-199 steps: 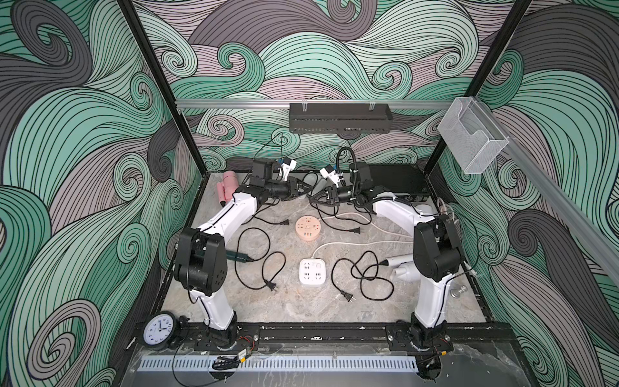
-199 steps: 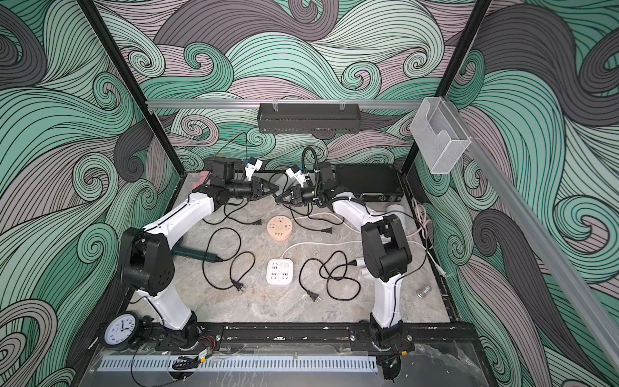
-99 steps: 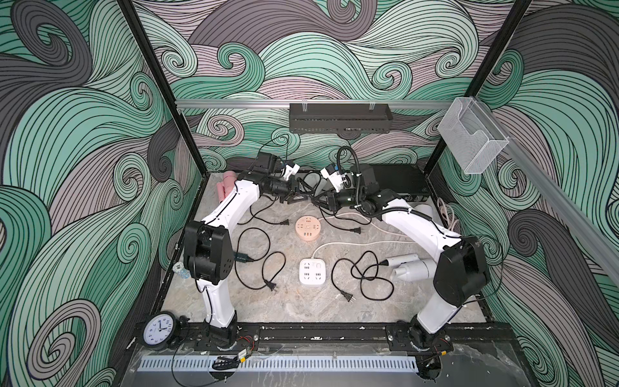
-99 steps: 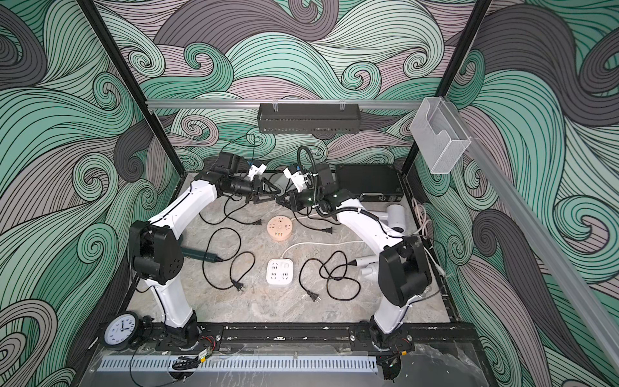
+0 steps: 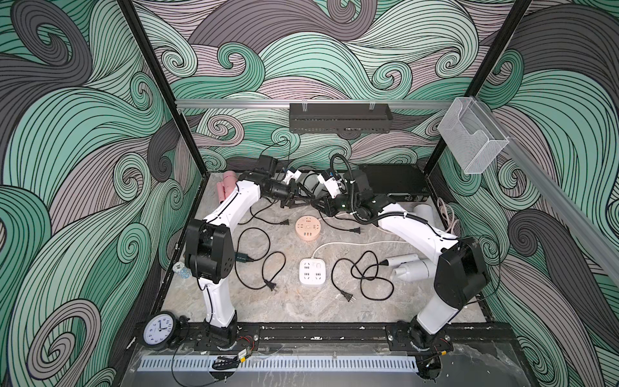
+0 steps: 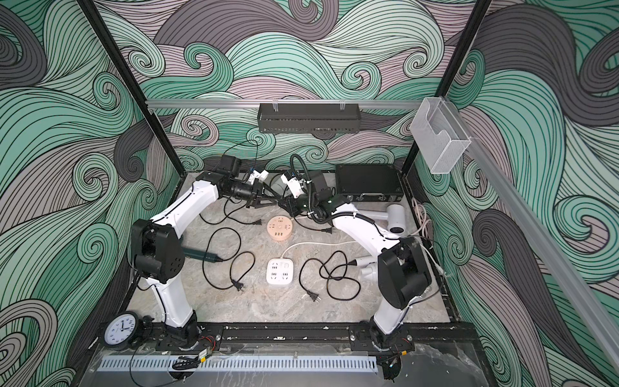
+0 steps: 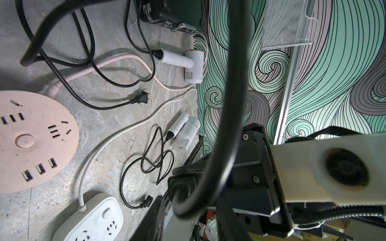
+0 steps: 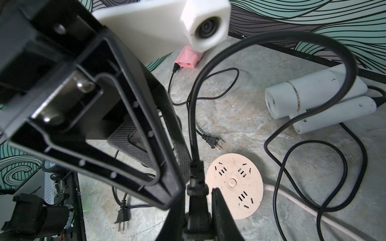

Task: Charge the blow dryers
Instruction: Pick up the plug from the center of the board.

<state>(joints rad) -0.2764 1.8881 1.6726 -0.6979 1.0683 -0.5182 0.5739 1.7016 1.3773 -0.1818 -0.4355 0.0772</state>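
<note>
At the back middle, above the peach hub [image 5: 308,229], my two grippers meet. The right gripper [image 8: 197,208] is shut on a black plug [image 8: 196,194] whose cord arcs away from it. The left gripper [image 5: 310,202] has its fingertips [image 8: 167,196] right at that plug. Its jaws stand part way apart, and I cannot see whether they press it. The pink blow dryer [image 5: 225,187] lies back left and the dark green one [image 6: 201,255] by the left arm. White ones lie back right [image 5: 423,212], front right [image 5: 412,268] and back middle [image 8: 302,102].
The square white socket block [image 5: 313,271] sits mid-table with its pale cord running right. Loose plugs [image 5: 284,222] [image 5: 356,230] [image 5: 271,285] [image 5: 348,296] and cord loops lie around both hubs. A black case [image 5: 392,182] stands back right, and a clock [image 5: 159,330] at the front left.
The grippers have stayed close together: the left moved slightly forward, the right stayed about in place with the plug. The right arm's elbow swung out toward the front right.
</note>
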